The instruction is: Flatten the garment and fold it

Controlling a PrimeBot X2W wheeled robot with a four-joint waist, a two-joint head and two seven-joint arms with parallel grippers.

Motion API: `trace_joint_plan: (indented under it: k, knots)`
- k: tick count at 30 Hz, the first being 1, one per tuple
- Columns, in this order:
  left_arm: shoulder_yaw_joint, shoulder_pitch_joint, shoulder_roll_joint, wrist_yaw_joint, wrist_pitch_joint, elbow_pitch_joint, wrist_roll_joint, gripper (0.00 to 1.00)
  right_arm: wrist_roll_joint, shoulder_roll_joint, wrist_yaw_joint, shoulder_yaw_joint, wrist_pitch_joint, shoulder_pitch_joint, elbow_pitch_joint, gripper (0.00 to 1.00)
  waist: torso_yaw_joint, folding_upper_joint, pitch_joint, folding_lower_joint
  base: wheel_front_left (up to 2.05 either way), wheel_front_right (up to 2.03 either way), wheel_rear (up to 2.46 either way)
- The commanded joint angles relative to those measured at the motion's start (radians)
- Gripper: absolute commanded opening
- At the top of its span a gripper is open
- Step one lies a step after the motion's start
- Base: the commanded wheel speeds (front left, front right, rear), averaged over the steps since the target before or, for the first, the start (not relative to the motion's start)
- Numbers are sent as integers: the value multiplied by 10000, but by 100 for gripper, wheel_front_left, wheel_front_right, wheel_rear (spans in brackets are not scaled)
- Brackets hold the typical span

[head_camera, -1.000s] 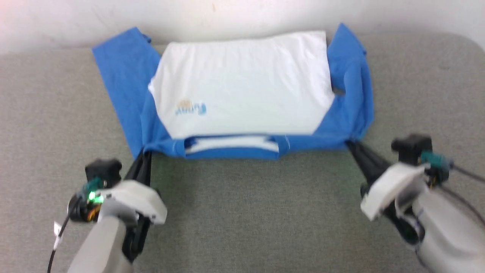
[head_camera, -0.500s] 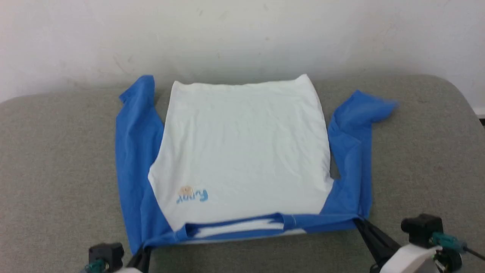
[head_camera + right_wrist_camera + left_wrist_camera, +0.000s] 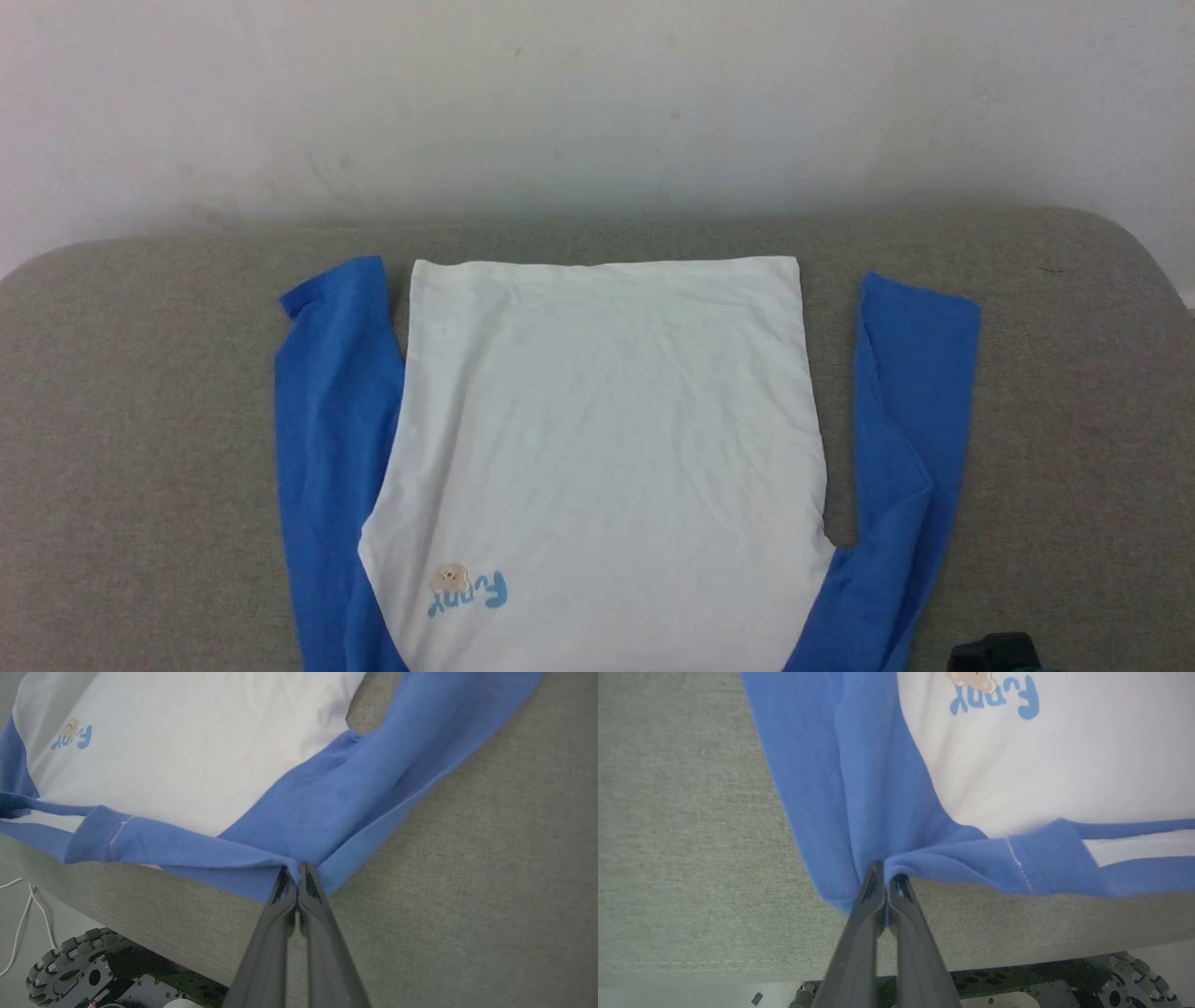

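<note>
The garment (image 3: 607,448) lies spread on the grey surface, white body in the middle, royal blue sleeves down both sides, a small "Funny" print near its lower left. In the left wrist view my left gripper (image 3: 888,882) is shut on the garment (image 3: 887,812) at its blue shoulder corner. The right wrist view has my right gripper (image 3: 295,871) shut on the garment (image 3: 327,812) at the opposite blue shoulder corner. The collar edge stretches between the two grips near the front edge of the surface.
The grey padded surface (image 3: 140,420) ends at a pale wall (image 3: 597,112) behind. Its front edge (image 3: 117,933) drops off beside the collar, with the robot's wheeled base (image 3: 70,970) and white cables (image 3: 18,924) on the floor below. A dark gripper part (image 3: 994,653) peeks in at lower right.
The head camera has tilted up, so both grippers slid out of the bottom of its picture. The garment now lies longer and flatter, its right sleeve straightened out.
</note>
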Motion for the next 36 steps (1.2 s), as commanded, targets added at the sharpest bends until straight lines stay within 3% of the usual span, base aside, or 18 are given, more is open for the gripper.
trace_joint_plan:
  k: [1, 3, 4, 5, 11, 18, 23, 27, 32, 36]
  knots:
    - [-45, -83, 10, -100, 119, 127, -97, 0, -127, -35, -23, 8, 72, 12, 74, 0, 8, 0, 60, 0, 0, 0, 0]
    - [-180, -247, -114, -285, 169, 323, -227, 0, -192, -12, -23, 249, 177, -79, 294, 54, 4, 0, 141, 0, 0, 0, 0]
    - [-232, -354, -210, -371, 126, 436, -285, 49, -166, 11, -23, 390, 171, -163, 417, 100, -11, 0, 188, 0, 0, 0, 0]
    - [-290, -462, -292, -442, 76, 542, -305, 100, -185, -24, -23, 570, 87, -279, 521, 100, -21, 0, 207, 0, 0, 0, 0]
    - [-53, -1052, -622, -491, -939, 666, -203, 100, -146, 276, -23, 986, -1497, -895, 669, 100, -89, 0, 279, 0, 0, 0, 0]
    - [1186, -1702, -652, -206, -2101, -192, -495, 100, -651, 1214, -23, -570, -3635, -1275, 23, 100, -203, 0, 441, 0, 0, 0, 0]
    - [2093, -2893, -466, 16, -2998, -228, -354, 100, -1042, 1602, -23, -1650, -3978, -1860, -584, 100, -381, 0, 1086, 0, 0, 0, 0]
    - [2686, -4012, -292, 31, -3620, 463, -353, 100, -1286, 1704, -23, -1879, -4005, -2698, -881, 100, -850, 0, 1810, 0, 0, 0, 0]
    - [2997, -5974, 167, -342, -3778, 1804, -487, 100, -1444, 1747, -23, -2035, -4064, -3652, -1026, 100, -1213, 0, 2845, 0, 0, 0, 0]
    - [2836, -7728, 753, -877, -3165, 3022, -588, 100, -1493, 1755, -23, -1872, -4114, -4172, -952, 100, -1534, 0, 3550, 0, 0, 0, 0]
